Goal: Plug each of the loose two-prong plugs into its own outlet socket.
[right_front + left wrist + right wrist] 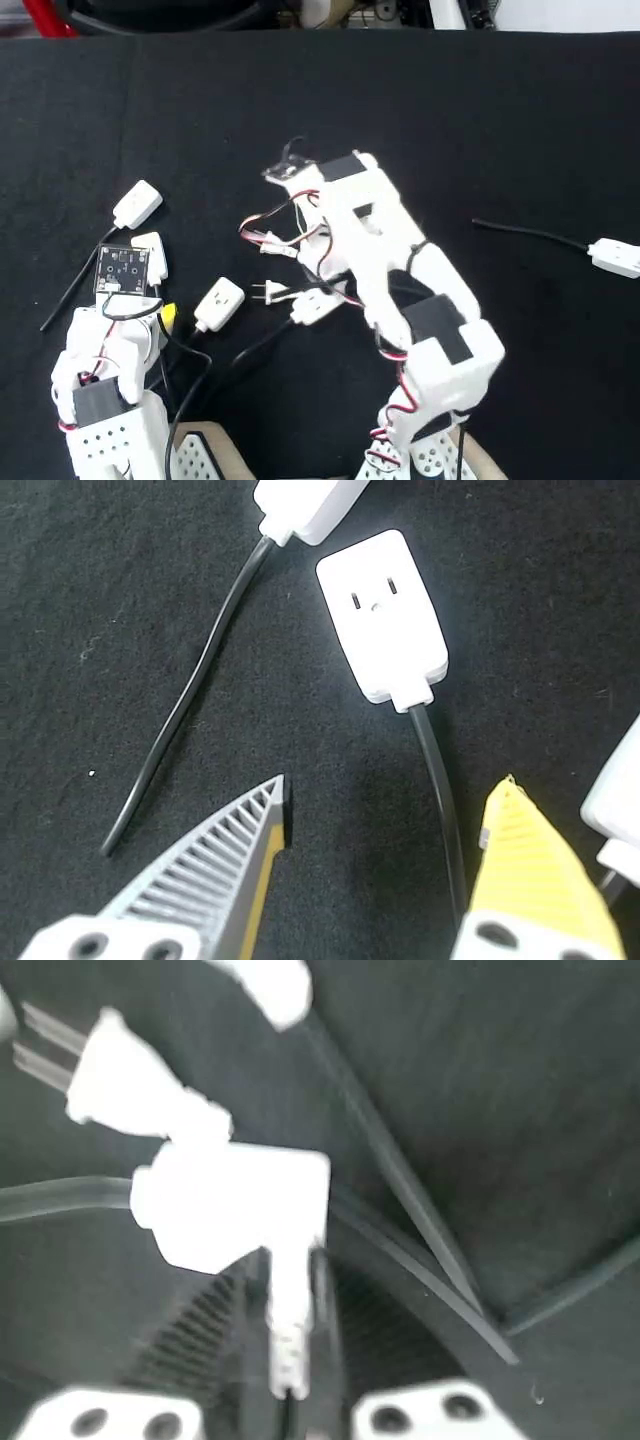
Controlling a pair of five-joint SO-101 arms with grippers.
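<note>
Right claw is pinching the slim neck of a plug up against a white block. Another two-prong plug sits right at the block's far end, prongs facing a socket just beside them. Left claw is spread wide, with a second socket lying near, beyond its tips, untouched.

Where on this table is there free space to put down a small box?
Free: the far strip of table beyond both arms, and the patch right of the right arm, nearer than the lone cord. Crowded: between the arms, where sockets, a plug and cords lie.
</note>
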